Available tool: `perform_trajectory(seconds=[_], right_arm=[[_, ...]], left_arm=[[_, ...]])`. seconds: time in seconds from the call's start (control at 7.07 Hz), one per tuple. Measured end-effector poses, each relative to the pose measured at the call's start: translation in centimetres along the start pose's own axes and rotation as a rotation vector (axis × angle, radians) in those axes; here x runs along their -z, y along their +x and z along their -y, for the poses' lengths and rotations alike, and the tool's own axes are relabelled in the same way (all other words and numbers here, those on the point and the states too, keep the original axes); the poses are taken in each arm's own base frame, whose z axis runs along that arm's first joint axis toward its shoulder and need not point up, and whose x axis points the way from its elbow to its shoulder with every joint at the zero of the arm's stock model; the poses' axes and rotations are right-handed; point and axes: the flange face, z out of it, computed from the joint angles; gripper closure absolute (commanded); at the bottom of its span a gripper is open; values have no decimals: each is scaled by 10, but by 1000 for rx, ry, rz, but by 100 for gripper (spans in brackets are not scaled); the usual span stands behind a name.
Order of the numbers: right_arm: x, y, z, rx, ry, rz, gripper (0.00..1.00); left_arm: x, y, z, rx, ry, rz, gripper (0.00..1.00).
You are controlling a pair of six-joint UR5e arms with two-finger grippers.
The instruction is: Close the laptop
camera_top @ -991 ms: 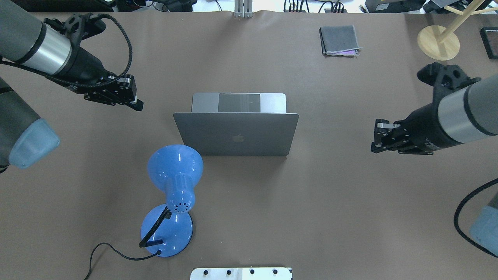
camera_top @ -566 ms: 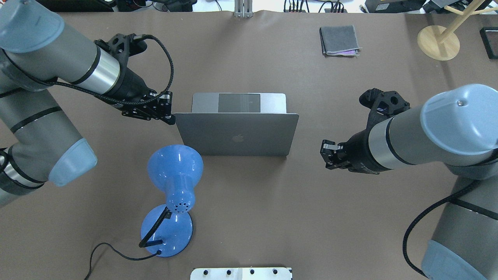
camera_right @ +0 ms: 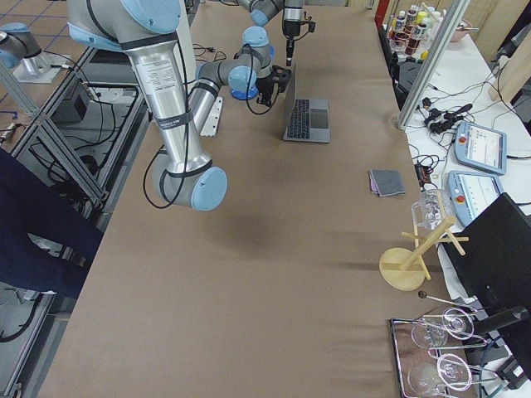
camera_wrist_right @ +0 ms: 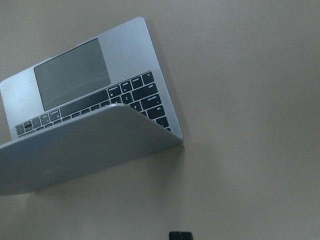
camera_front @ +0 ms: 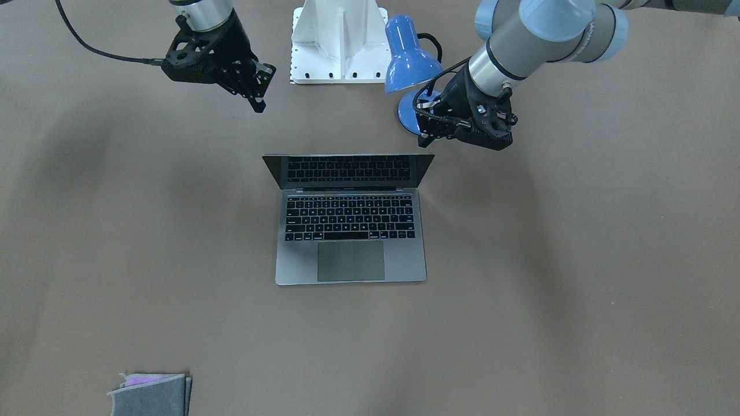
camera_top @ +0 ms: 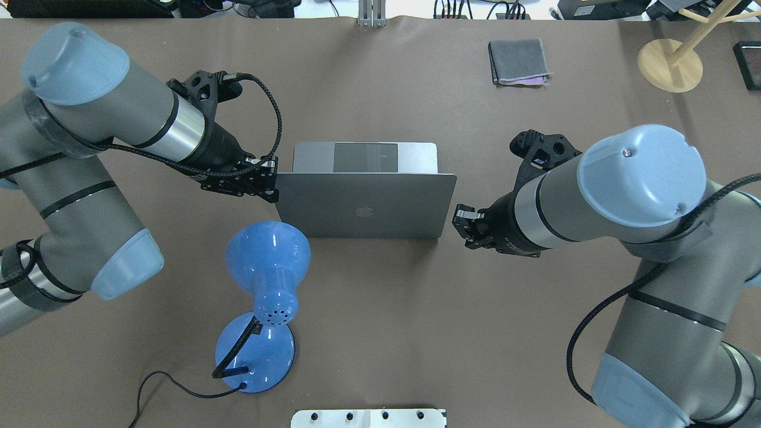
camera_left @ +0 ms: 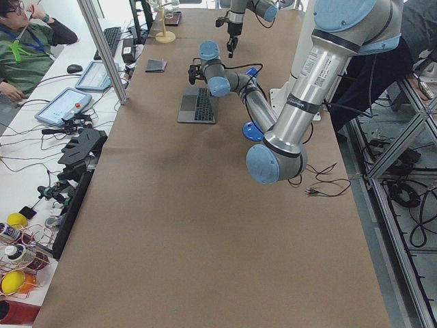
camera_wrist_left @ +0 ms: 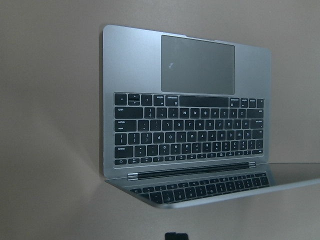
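Brown table (camera_top: 380, 333): laptop (camera_top: 362, 205) open (hinged up); L gripper (camera_top: 272, 182), R gripper (camera_top: 461, 223) both clenched.

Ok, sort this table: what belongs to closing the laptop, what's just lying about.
For the job: laptop, left gripper, right gripper.
Lying about: blue lamp, folded grey cloth, wooden stand.

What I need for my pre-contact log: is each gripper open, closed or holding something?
Left gripper: closed, holding nothing.
Right gripper: closed, holding nothing.
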Motion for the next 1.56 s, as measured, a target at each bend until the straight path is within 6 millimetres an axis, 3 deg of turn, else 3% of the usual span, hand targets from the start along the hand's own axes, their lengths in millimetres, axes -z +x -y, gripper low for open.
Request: perform_trajectory(seconds=[0.57,0.99,1.56], right_arm=[[-26,-40,25,-22,45,-10,100],[-36,-53,50,-41,72,-27,100],[-50,-85,92,-76,112,-56,100]], left_arm=[[-7,7,9,-5,-1,4,100],[-11,12,18,-2,2,7,100],[-23,23,52,9,46,39,100]])
